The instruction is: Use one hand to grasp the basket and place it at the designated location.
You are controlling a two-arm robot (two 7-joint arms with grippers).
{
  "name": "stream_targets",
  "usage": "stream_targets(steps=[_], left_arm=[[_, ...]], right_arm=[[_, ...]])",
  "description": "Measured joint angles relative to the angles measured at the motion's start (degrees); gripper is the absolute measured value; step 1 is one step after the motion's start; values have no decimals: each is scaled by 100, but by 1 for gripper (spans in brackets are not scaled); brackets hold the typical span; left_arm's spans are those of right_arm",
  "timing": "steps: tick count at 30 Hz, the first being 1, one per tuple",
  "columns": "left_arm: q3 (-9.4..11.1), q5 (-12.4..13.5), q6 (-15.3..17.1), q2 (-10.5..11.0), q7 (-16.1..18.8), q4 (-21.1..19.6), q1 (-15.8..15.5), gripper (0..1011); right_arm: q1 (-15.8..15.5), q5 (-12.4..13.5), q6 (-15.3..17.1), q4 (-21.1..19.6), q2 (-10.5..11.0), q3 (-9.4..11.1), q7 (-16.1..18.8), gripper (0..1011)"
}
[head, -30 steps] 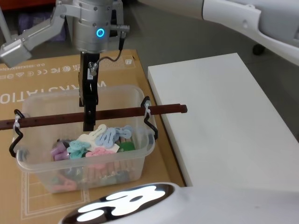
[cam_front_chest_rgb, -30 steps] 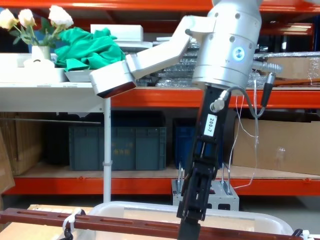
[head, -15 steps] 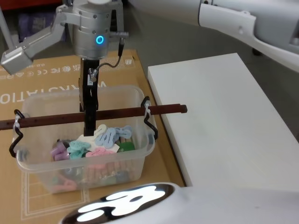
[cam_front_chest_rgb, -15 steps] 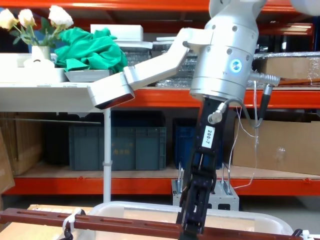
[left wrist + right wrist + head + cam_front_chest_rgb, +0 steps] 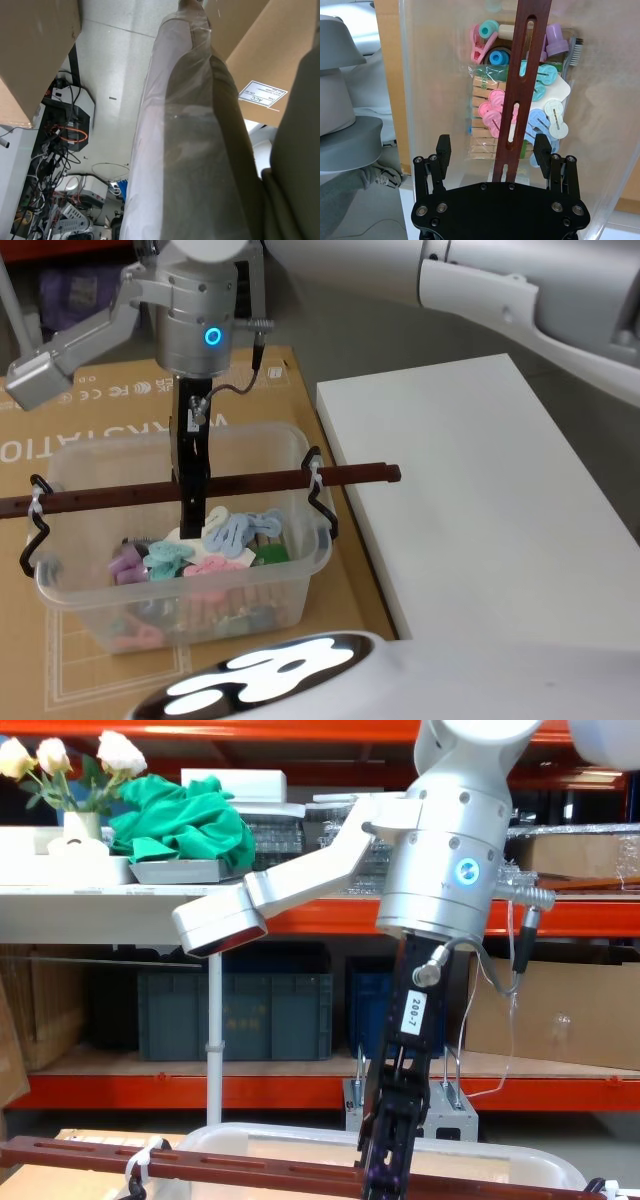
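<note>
The basket [image 5: 180,615] is a clear plastic bin standing on a cardboard sheet, holding pastel clips and wooden pegs. Its reddish-brown bar handle [image 5: 260,480] runs across the top, tied on with white zip ties. My right gripper [image 5: 190,528] reaches straight down into the basket at the middle of the bar. In the right wrist view the gripper [image 5: 493,150] is open, one finger on each side of the handle [image 5: 522,75], not touching it. From the chest the gripper [image 5: 385,1175] crosses the bar [image 5: 250,1170] above the basket rim [image 5: 500,1155].
A white tabletop [image 5: 470,490] lies just right of the basket, and the bar's end overhangs its edge. The printed cardboard [image 5: 100,410] extends behind and left. Shelving with dark blue crates [image 5: 235,1015] stands far behind.
My right gripper has sunk a little lower over the handle, so its fingers reach deeper into the basket. The basket and bar have not moved.
</note>
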Motion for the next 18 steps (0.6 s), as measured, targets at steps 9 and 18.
stream_targets(steps=[9, 18], left_arm=[[0, 0, 0, 0, 0, 0, 0, 0], [0, 0, 0, 0, 0, 0, 0, 0]], right_arm=[[-60, -13, -33, 95, -31, -6, -8, 1000], [-93, -7, -51, 171, -64, -1, 18, 1000]])
